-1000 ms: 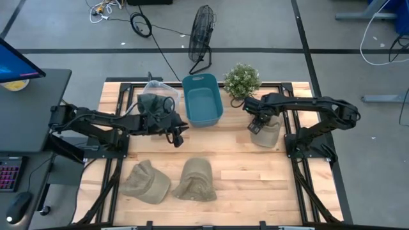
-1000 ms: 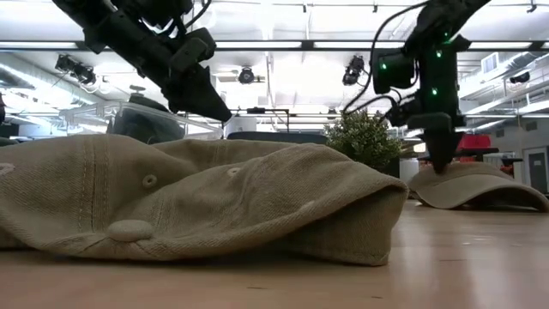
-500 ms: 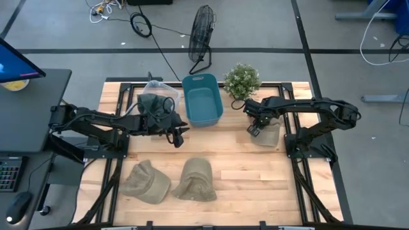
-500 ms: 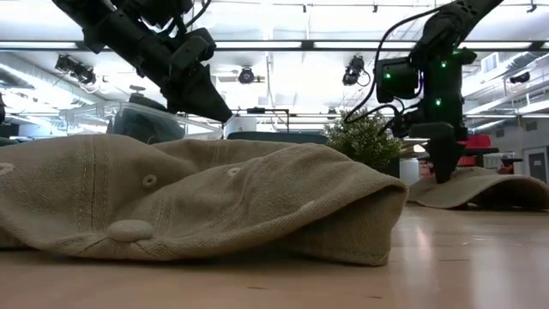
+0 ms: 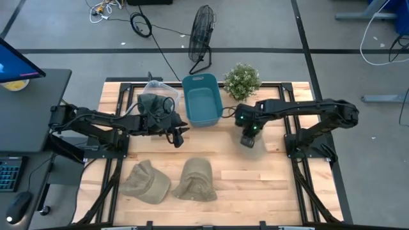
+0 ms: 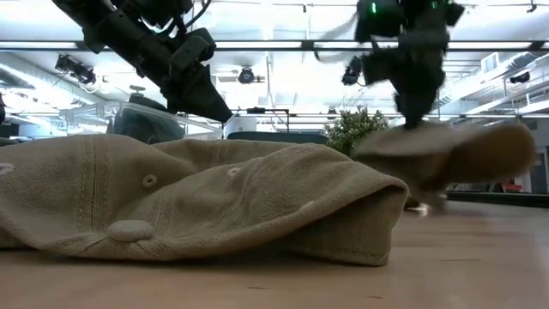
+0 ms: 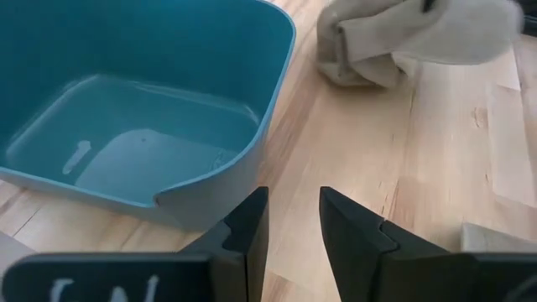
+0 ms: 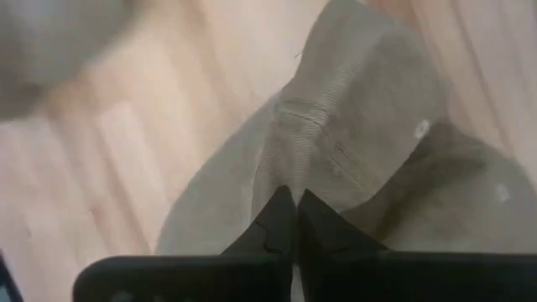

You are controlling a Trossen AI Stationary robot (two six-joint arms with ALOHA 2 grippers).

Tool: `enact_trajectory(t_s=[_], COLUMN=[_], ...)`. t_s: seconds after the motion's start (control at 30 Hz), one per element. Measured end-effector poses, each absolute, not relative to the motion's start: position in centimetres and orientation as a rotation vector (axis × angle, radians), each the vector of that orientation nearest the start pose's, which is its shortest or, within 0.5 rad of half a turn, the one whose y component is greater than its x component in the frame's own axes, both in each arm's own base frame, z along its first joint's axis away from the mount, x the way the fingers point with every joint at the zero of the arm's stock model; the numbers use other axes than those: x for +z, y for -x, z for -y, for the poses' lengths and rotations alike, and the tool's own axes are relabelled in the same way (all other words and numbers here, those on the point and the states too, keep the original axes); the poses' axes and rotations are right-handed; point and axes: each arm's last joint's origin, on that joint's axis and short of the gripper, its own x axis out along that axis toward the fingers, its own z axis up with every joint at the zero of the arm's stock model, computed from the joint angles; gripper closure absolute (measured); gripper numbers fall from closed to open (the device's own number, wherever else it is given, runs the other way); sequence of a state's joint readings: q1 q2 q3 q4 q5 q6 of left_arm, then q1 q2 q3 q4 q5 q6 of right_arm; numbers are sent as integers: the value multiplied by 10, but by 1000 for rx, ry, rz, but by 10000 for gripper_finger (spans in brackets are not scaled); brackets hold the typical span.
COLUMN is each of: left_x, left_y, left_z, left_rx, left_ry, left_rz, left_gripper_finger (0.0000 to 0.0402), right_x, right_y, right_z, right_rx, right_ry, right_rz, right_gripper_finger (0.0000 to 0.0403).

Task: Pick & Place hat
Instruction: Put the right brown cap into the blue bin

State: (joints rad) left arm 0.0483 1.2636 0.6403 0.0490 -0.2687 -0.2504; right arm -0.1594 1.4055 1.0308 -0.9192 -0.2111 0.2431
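A tan hat hangs over the table right of the blue bin, with my right gripper shut on it from above. The same hat shows beyond the bin in the left wrist view. My left gripper hovers left of the bin, open, with nothing between its fingers. Two more tan hats lie on their undersides near the table's front edge. My right gripper pinches a raised fold of the hat's cloth between its two fingers. The fingers come from above, pointing down. The hat hangs below them and looks lifted clear of the table in the low view, though it is blurred there.
A potted plant stands at the back, right of the bin. A dark green cloth in a clear container sits behind my left gripper. Bare wood lies between the bin and the two front hats.
My right gripper has shut on the hat at the table's right, lifted it off the wood and carried it toward the table's left, closer to the blue bin. The hat now hangs bunched below the fingers. My left arm has kept still.
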Motion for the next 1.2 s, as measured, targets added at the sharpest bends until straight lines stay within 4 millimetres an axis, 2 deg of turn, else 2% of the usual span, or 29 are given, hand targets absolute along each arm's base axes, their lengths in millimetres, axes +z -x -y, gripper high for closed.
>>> enact_trajectory(t_s=[0.17,0.27,0.53,0.7,0.8,0.9,1.03,1.2], left_x=[211,215,220,222,224,224,224,224], left_y=[-255,-258,-261,-262,-263,-263,-263,-263], left_z=[-19,-16,-8,-8,-8,-8,-8,-8], left_rx=[374,351,291,290,289,288,289,288], left_ry=[180,164,61,61,64,63,63,64], left_rz=[-510,-464,-420,-398,-374,-376,-376,-375], left_gripper_finger=[291,291,291,291,291,291,291,291], right_x=[265,280,328,346,342,329,294,253], right_y=[-274,-284,-301,-312,-321,-333,-354,-380], right_z=[23,25,31,50,64,77,92,104], right_rx=[-46,-124,-84,-276,-354,-360,-347,-379], right_ry=[-256,-198,-69,139,202,182,179,288], right_rz=[-1060,-946,-682,-493,-472,-475,-570,-636], right_gripper_finger=[398,398,398,398,398,398,398,398])
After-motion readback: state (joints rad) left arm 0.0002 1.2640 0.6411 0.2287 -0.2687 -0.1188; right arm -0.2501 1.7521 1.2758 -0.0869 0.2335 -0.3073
